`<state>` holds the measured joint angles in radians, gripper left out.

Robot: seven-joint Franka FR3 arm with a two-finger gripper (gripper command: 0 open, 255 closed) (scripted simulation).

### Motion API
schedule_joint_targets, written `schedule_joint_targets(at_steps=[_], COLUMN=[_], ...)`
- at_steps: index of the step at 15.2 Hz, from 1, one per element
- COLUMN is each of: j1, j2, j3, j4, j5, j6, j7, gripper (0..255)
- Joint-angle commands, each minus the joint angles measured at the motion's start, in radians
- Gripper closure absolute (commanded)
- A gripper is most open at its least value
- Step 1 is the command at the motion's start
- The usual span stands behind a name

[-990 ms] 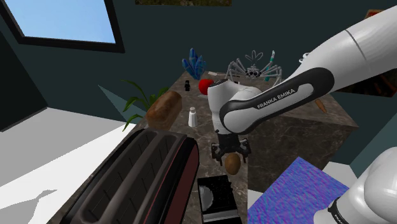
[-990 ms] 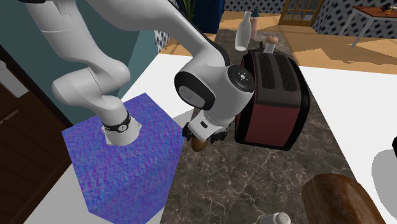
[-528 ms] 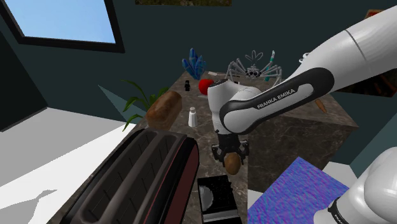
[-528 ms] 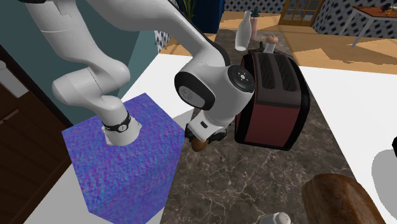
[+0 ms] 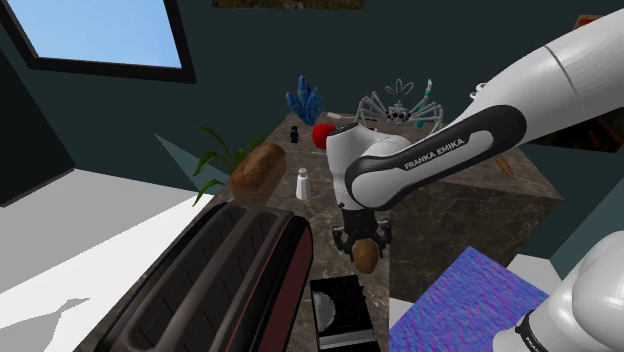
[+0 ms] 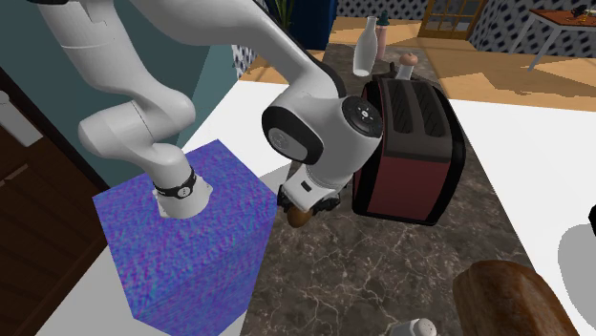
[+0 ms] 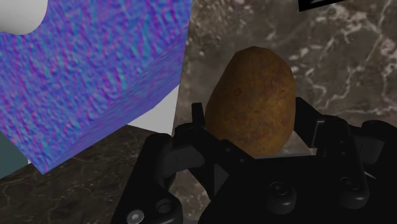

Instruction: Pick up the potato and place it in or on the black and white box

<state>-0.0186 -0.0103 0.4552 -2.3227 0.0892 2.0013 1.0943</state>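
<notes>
My gripper (image 5: 365,248) is clamped on the potato (image 7: 251,102), a brown one, with my black fingers (image 7: 305,127) pressing it from both sides. It still rests on the dark marble counter (image 6: 382,277), near the edge that meets my blue-purple stand (image 6: 191,267). The dark red toaster (image 6: 406,143) is just beside me. The black and white box (image 5: 343,312) lies on the counter near the potato, between toaster and stand.

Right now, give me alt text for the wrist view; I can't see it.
A brown potato is clasped in the black gripper, resting on a dark marbled counter. The blue-purple stand sits beside them.
</notes>
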Motion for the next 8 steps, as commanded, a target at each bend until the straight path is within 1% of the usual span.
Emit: schedule_joint_targets(at_steps=[1,8], j1=[0.000,-0.002], j2=[-0.015,-0.073], j3=[0.000,-0.005], j4=[0.007,0.050], j5=[0.006,0.025], j6=[-0.020,-0.118], j7=[-0.003,-0.016], gripper=[255,255])
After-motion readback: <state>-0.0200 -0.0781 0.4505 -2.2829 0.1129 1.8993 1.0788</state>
